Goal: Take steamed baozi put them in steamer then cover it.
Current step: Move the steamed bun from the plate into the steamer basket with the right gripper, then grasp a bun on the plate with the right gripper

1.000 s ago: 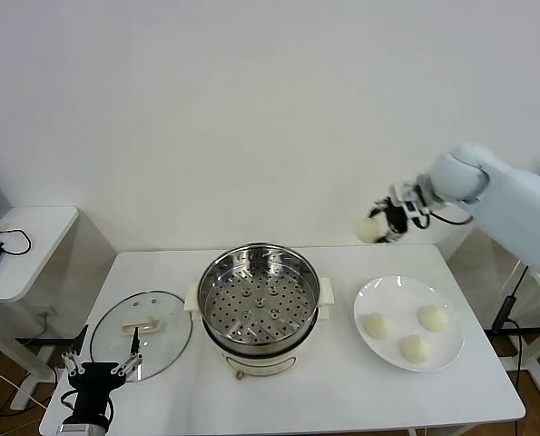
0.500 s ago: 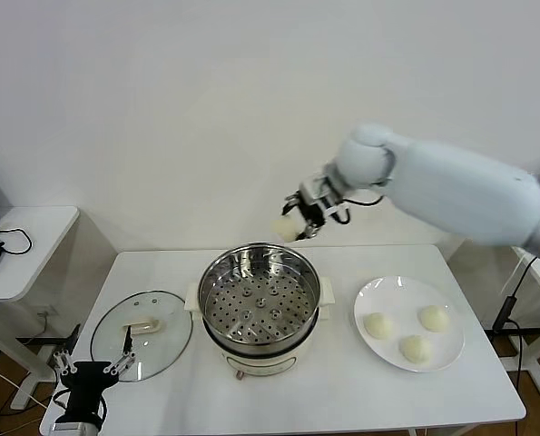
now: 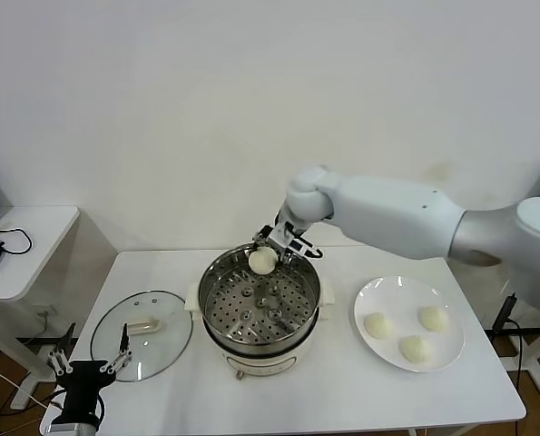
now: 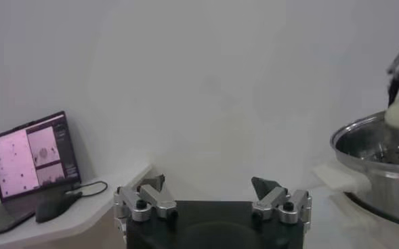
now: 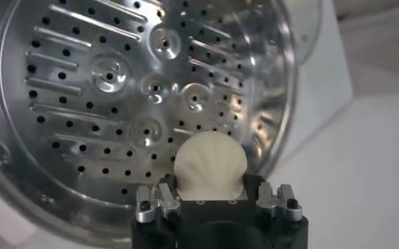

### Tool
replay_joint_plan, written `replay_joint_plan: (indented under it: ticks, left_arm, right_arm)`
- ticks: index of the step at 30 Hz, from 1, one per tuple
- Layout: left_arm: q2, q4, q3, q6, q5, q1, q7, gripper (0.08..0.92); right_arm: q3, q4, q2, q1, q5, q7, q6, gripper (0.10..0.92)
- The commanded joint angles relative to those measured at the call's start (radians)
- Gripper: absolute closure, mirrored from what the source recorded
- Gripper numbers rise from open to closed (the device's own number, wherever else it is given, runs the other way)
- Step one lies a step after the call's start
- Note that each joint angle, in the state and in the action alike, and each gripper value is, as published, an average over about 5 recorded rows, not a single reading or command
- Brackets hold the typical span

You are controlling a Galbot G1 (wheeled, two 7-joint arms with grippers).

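Observation:
My right gripper (image 3: 271, 252) is shut on a cream-white baozi (image 3: 263, 261) and holds it just above the far side of the steamer (image 3: 260, 338), over its perforated tray (image 3: 256, 309). In the right wrist view the baozi (image 5: 208, 164) sits between the jaws above the tray (image 5: 118, 88). Three more baozi (image 3: 416, 349) lie on a white plate (image 3: 369, 297) to the right of the steamer. The glass cover (image 3: 167, 341) with its cream handle (image 3: 142, 324) lies flat on the table left of the steamer. My left gripper (image 3: 89, 360) is open and empty at the table's front left corner.
The white table (image 3: 342, 400) carries everything. A small side table (image 3: 24, 245) with a black cable stands at the far left. A laptop (image 4: 33, 157) shows on it in the left wrist view. A white wall is behind.
My right arm has swung left from beyond the plate to over the steamer and lowered the baozi toward the tray. The left gripper has shifted slightly.

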Motion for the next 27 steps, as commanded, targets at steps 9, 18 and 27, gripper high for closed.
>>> replay_joint_plan:
  ticks: [9,18,27]
  left_arm:
    - [0.001,0.001,-0.012,-0.001,-0.004,0.003,-0.001,0.177]
    - [0.003,-0.006,-0.013,-0.001,-0.005,0.003,-0.002,0.177]
    - [0.008,-0.011,-0.008,-0.002,-0.009,0.001,-0.002,0.177]
  right_arm:
    - [0.026,-0.152,0.081,-0.062,-0.152,0.068,0.148,0.389]
    - [-0.010,0.035,-0.003,0.140,0.187,-0.015,-0.020,0.210]
    - [-0.051,0.363,-0.356,0.345,0.433,-0.152,-0.338,0.202]
